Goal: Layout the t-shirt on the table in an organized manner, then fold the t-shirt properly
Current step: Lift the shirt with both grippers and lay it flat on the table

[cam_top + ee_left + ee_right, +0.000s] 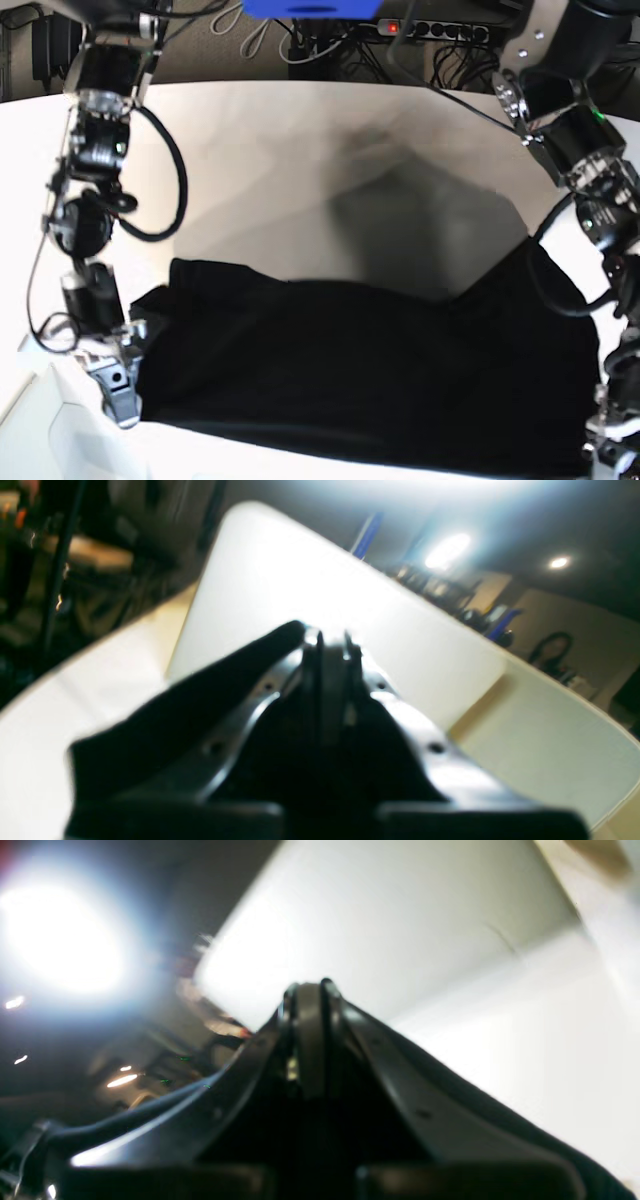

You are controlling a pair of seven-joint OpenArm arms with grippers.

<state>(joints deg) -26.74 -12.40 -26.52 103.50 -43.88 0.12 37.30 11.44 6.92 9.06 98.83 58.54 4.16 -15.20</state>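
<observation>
Layout step: both claws, left claw and right claw, are clenched on the t-shirt, stretched above the table. Next, you lower it flat and even.

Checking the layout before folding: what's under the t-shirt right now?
Only the white table shows around the black t-shirt. The cloth covers everything beneath it, so anything under it, and the table surface there, cannot be seen.

Right arm: black cylindrical joint housings, silver-grey brackets, looped black cable at 3 o'clock of the links. Left arm: black segments, silver joint ring, small green light. Grippers: dark glossy metal fingers with screw holes.
</observation>
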